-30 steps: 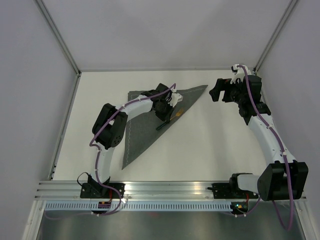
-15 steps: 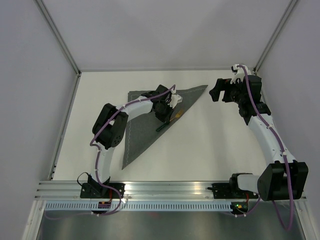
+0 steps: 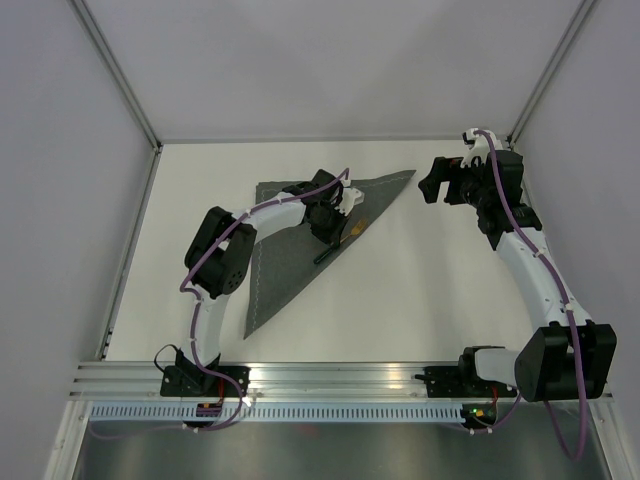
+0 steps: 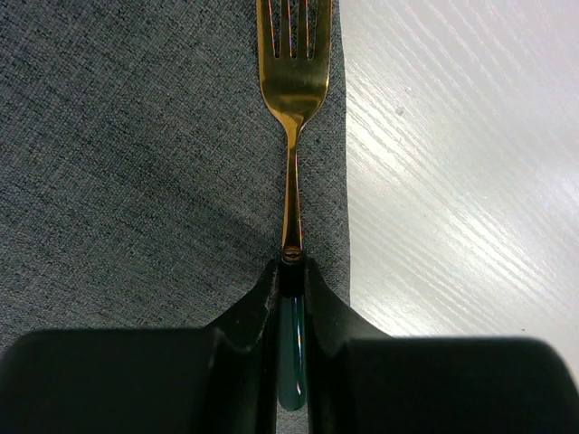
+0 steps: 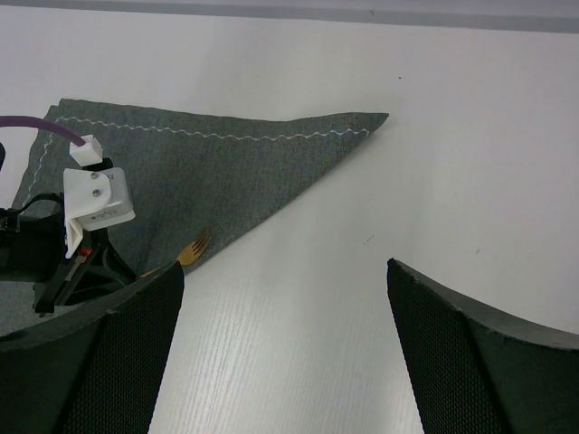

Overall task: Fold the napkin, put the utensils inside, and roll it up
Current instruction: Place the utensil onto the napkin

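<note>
The dark grey napkin (image 3: 280, 250) lies folded into a triangle at the table's middle left, its long diagonal edge facing right. My left gripper (image 3: 335, 235) is shut on the dark teal handle of a gold fork (image 3: 352, 228). In the left wrist view the gripper (image 4: 291, 271) pinches the handle, and the fork (image 4: 292, 90) points away, just inside the right edge of the napkin (image 4: 136, 163). My right gripper (image 3: 435, 182) is open and empty, above bare table to the right of the napkin's far corner. Its view (image 5: 285, 271) shows the napkin (image 5: 226, 167) and fork tines (image 5: 194, 246).
The white table (image 3: 420, 290) is bounded by grey walls on the left, back and right. A metal rail (image 3: 330, 375) with both arm bases runs along the near edge. The left arm's links (image 3: 225, 260) lie over the napkin's left part.
</note>
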`<state>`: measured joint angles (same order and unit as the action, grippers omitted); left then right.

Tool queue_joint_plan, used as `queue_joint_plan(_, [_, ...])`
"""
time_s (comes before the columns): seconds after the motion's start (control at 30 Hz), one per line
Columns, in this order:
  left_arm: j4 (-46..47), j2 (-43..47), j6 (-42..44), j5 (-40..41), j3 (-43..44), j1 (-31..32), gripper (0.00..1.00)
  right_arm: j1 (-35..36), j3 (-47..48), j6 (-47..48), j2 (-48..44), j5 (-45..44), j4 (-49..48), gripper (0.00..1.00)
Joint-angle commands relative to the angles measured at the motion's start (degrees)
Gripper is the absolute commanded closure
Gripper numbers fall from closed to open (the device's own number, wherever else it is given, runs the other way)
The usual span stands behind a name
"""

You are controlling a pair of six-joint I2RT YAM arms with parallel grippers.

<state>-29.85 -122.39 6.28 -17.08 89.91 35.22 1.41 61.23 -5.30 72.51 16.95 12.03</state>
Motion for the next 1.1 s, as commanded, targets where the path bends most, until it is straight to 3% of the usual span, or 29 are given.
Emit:
queue_joint_plan(0.0, [1.54,-0.04,-2.42,-1.55,0.79,0.29,0.98,0.17,0.03,-0.33,-0.53,0.63,-0.34,0.02])
queue_joint_plan(1.07, [2.25,-0.13,-4.44,2.49,-1.23,0.29,0.98,0.26,-0.06,-0.5,0.09,0.98,-0.34,0.02])
